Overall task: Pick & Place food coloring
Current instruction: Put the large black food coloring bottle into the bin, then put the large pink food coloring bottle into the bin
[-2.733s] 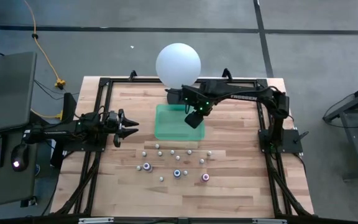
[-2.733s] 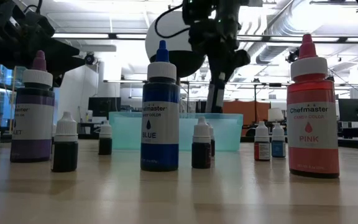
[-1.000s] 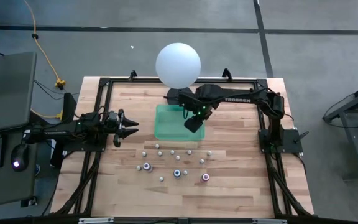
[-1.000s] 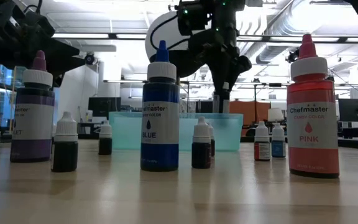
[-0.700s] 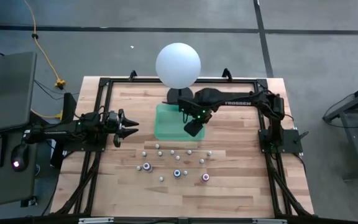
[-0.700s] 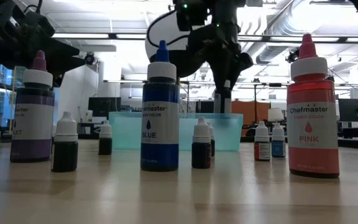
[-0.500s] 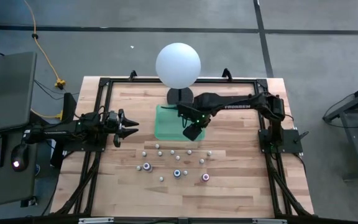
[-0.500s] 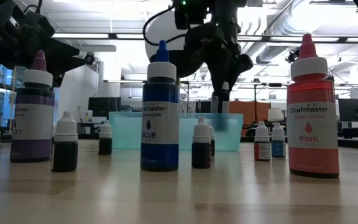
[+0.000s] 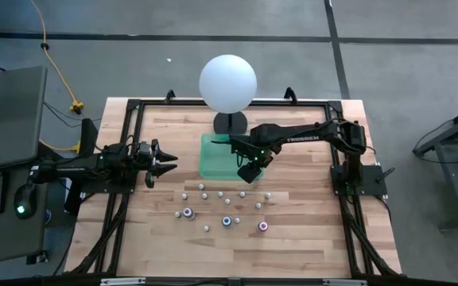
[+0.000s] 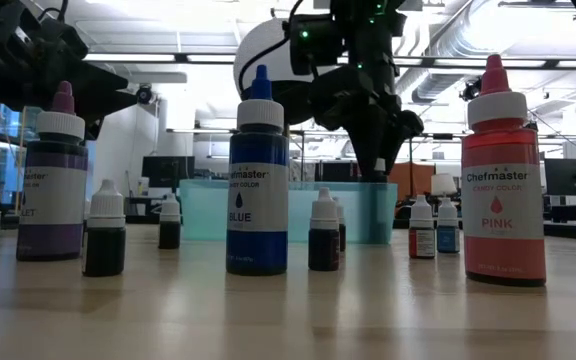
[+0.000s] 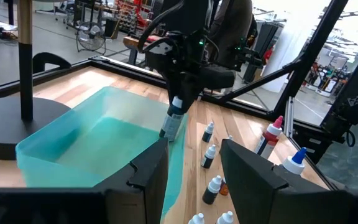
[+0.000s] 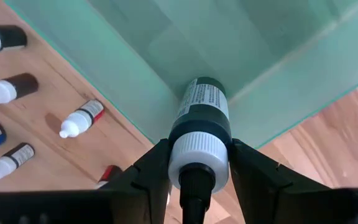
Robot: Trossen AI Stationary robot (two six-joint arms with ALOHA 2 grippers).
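My right gripper [image 9: 247, 168] points down over the near right corner of the green bin [image 9: 215, 157], shut on a big dark food coloring bottle [image 11: 171, 121] with a white cap. Several small food coloring bottles [image 9: 223, 205] stand upright on the wood, nearer the table's front edge than the bin. Among them stand three big bottles: purple [image 10: 52, 180], blue [image 10: 258, 180] and pink [image 10: 503, 190]. My left gripper [image 9: 168, 159] waits open at the table's left side, pointing level toward the bin. My right gripper pinches the bottle's white cap [image 12: 198, 155] between its two fingers [image 12: 148, 174], coming from above and pointing down. The bottle hangs upright below the fingers, its dark body [image 12: 202, 106] at the bin's corner rim. Whether it touches the bin, I cannot tell.
A big white sphere [image 9: 227, 83] on a black stand [image 9: 229, 123] rises just behind the bin's far edge. A black frame [image 9: 126, 111] runs around the table. Bare wood lies to the right of the bin and along the front edge.
My right gripper has gone down and toward the table's near edge with the bottle. It went from over the bin's middle to its near right corner. The bottle stays upright in the hold.
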